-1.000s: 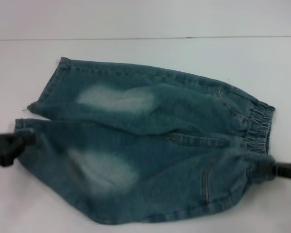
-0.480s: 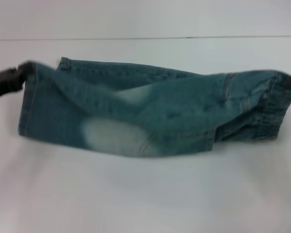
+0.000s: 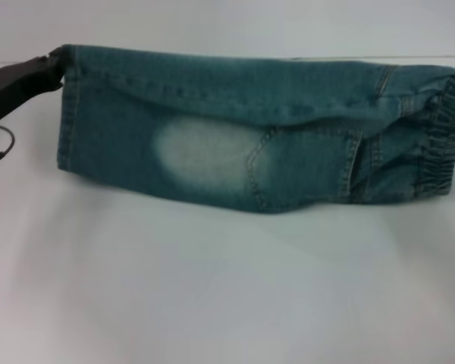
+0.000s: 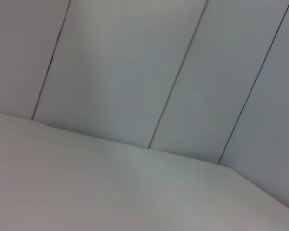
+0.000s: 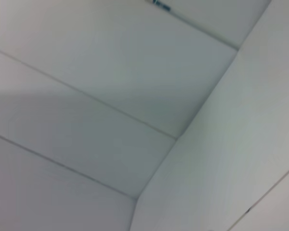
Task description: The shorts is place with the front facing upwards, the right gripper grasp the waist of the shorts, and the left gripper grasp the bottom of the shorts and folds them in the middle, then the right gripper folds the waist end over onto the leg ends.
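Observation:
The blue denim shorts point(image 3: 235, 129) hang lifted above the white table point(image 3: 212, 288), stretched lengthwise and doubled over along their length. The leg ends are on the left and the elastic waist point(image 3: 444, 121) on the right. My left gripper point(image 3: 58, 61), black, is shut on the upper corner of the leg end at the far left. The right gripper is beyond the picture's right edge; the waist end stays raised there. Neither wrist view shows the shorts or any fingers.
A black cable point(image 3: 0, 148) loops below the left arm. The left wrist view shows white wall panels point(image 4: 135, 72) and the right wrist view shows more white wall panels point(image 5: 111, 96).
Both ends of the shorts have risen and moved toward the far side, carrying the near half up off the table. The right gripper has left the head view.

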